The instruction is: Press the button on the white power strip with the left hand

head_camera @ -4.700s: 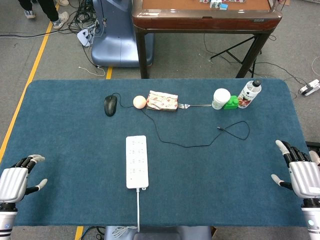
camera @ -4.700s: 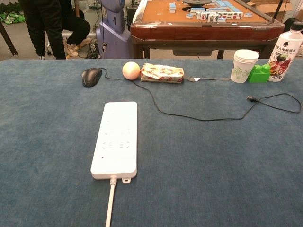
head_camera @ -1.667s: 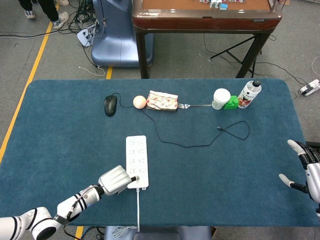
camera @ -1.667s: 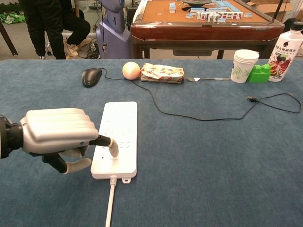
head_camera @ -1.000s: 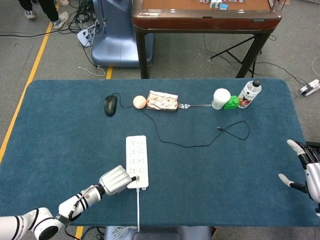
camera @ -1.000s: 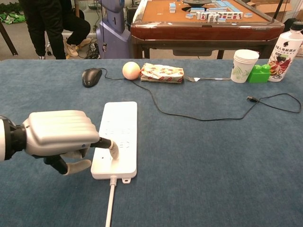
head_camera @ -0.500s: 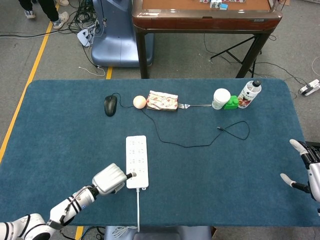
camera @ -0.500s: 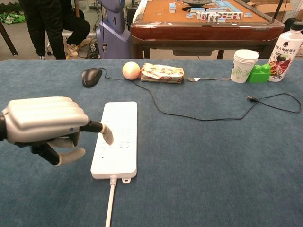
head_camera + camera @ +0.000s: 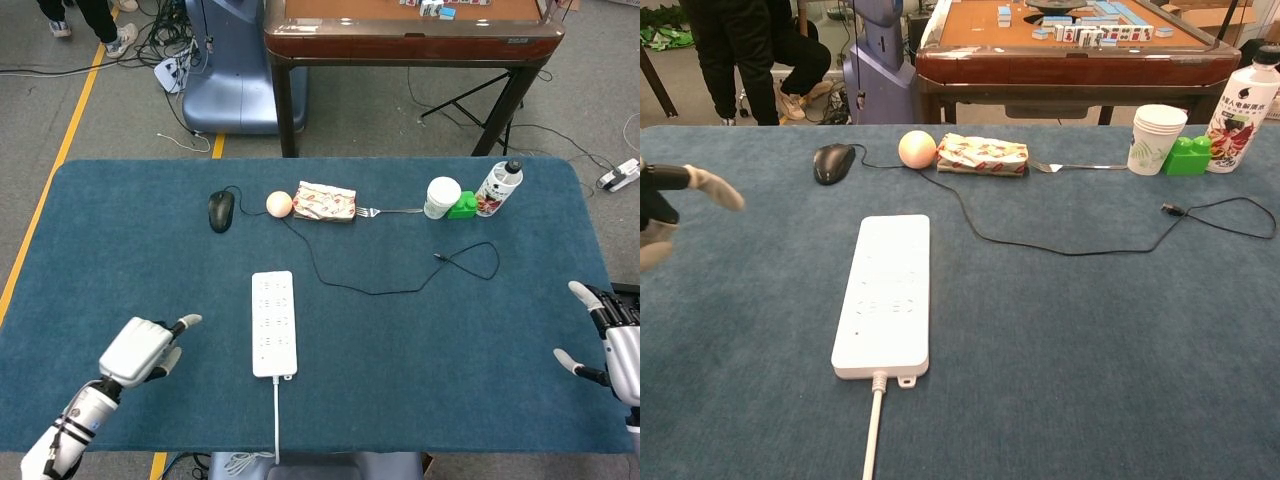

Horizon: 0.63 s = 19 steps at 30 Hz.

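The white power strip (image 9: 273, 322) lies lengthwise in the middle of the blue table, its cord running off the near edge; the chest view shows the strip (image 9: 885, 293) with nothing on it. My left hand (image 9: 140, 350) hovers well to the left of the strip, apart from it, most fingers curled in and one finger (image 9: 188, 321) pointing toward it. In the chest view only part of that hand (image 9: 670, 200) shows at the left border. My right hand (image 9: 612, 345) sits at the table's right edge, fingers spread, holding nothing.
Along the far side stand a black mouse (image 9: 220, 210), an orange ball (image 9: 279, 203), a snack packet (image 9: 324, 201), a fork (image 9: 388, 211), a paper cup (image 9: 441, 197), a green block (image 9: 462, 206) and a bottle (image 9: 498, 187). A black cable (image 9: 400, 285) loops right of the strip.
My left hand has lifted its pointing finger off the near end of the strip and drawn back to the left. The right hand has barely moved.
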Motion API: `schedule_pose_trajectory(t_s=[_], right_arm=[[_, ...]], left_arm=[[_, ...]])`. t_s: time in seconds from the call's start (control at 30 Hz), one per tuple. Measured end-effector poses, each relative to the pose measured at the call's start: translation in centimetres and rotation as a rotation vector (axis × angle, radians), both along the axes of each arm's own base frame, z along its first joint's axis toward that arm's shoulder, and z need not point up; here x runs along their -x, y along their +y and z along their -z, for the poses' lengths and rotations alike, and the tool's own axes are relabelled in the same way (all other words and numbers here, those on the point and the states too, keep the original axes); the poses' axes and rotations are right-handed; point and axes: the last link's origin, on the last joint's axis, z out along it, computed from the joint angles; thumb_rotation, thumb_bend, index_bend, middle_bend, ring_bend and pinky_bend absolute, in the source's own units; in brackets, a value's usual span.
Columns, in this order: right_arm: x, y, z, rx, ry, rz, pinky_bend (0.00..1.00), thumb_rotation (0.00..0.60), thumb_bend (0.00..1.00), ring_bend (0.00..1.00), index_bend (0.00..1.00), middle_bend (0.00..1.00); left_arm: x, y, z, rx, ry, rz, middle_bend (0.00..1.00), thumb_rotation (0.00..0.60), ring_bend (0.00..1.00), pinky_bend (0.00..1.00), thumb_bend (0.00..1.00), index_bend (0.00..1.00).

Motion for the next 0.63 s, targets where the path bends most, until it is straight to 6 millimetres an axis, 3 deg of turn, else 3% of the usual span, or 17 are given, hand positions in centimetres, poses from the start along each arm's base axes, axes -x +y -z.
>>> schedule_pose_trajectory(t_s=[0.1,0.23,0.43,0.63], right_arm=[[0.0,-0.1,0.2,-0.004,0.009,0.005,0.29,0.6,0.09,0.17,0.14,0.19],[0.0,-0.1,0.5,-0.004,0.02,0.01,0.29,0.6,0.09,0.17,0.14,0.19],[0.0,-0.1,0.7,0.005,0.044,0.018,0.29,0.6,0.09,0.17,0.14,0.2],[0.2,-0.2,0.7,0.023,0.083,0.042,0.29,0.6,0.09,0.17,0.19,0.24]], left_arm=[[1.6,-0.7,-1.1,-0.05,-0.021,-0.089,0.42,0.6,0.29,0.38,0.53,0.3],[3.9,-1.5,-2.4,-0.126,-0.039,-0.17,0.4,0.6,0.27,0.38,0.52,0.33],[6.7,-2.9,-4.2,-0.25,0.01,-0.231,0.43,0.6,0.35,0.49,0.52,0.41],[8.0,-4.3,-5.3,-0.285,0.003,-0.276,0.45,0.6,0.36,0.51,0.51,0.44]])
